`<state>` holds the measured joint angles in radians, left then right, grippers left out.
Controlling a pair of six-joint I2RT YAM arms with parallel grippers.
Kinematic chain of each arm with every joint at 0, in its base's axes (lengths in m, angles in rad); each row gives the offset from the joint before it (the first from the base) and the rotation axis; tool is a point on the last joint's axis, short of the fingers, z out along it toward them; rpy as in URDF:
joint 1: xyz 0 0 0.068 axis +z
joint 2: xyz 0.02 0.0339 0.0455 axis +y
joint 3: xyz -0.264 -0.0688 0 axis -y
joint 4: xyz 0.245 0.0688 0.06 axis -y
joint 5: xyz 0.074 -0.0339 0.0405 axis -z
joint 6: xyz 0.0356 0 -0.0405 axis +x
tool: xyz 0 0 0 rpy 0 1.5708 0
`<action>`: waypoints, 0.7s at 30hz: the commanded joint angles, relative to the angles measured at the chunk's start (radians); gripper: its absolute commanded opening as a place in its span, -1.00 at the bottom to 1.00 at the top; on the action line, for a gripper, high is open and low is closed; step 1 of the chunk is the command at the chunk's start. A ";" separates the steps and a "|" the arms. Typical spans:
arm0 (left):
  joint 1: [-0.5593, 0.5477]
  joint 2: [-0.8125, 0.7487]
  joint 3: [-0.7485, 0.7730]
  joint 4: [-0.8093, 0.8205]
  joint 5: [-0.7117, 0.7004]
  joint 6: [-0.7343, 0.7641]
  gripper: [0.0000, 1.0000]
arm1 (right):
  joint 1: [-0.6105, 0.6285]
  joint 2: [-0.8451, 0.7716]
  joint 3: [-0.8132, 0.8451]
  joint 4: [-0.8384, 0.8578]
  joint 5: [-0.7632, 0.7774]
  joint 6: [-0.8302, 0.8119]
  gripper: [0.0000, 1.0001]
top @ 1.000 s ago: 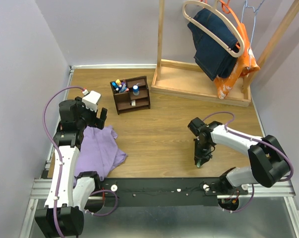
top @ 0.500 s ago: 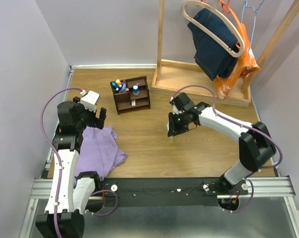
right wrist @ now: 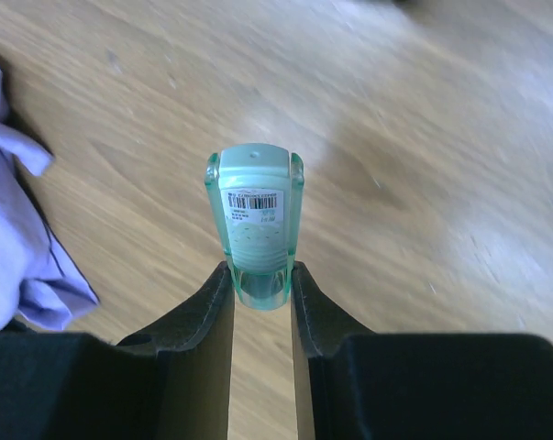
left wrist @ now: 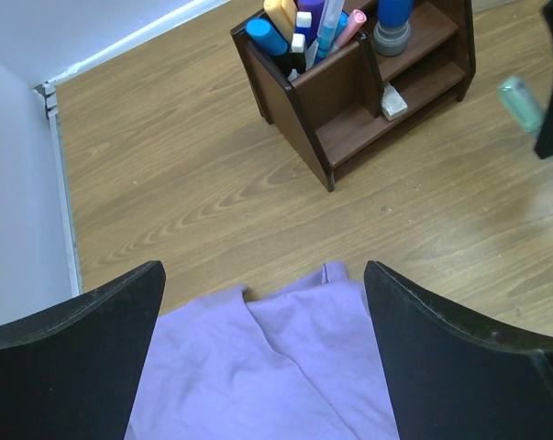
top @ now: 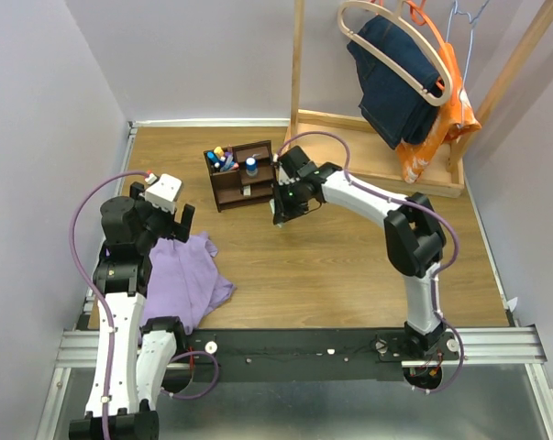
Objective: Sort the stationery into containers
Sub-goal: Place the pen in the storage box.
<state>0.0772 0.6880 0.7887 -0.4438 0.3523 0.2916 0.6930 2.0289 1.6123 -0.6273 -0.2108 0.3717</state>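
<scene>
The dark brown organiser stands at the back of the table. Several pens and markers stick up from its left compartment. A stubby blue-grey cylinder sits on its upper shelf. My right gripper hangs just right of the organiser, shut on a pale green piece with a barcode label. My left gripper is open and holds nothing, above the top edge of a purple cloth.
The purple cloth lies crumpled at the front left. A light wooden clothes-rack base fills the back right. Jeans and an orange garment hang over it. Walls close in on the left and right.
My right arm has swung from the front right across to the organiser's right side, carrying the pale green piece. The left arm has shifted slightly toward the near edge.
</scene>
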 commanded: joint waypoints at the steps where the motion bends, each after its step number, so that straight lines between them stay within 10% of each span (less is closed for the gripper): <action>1: 0.003 -0.027 -0.031 -0.010 -0.016 0.020 0.97 | 0.034 0.089 0.150 0.009 0.024 -0.022 -0.99; 21: 0.003 -0.065 -0.065 -0.016 -0.019 0.007 0.97 | 0.040 0.252 0.310 0.038 0.116 -0.031 -0.99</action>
<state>0.0772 0.6338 0.7364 -0.4564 0.3504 0.3061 0.7307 2.2425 1.8572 -0.6159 -0.1349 0.3622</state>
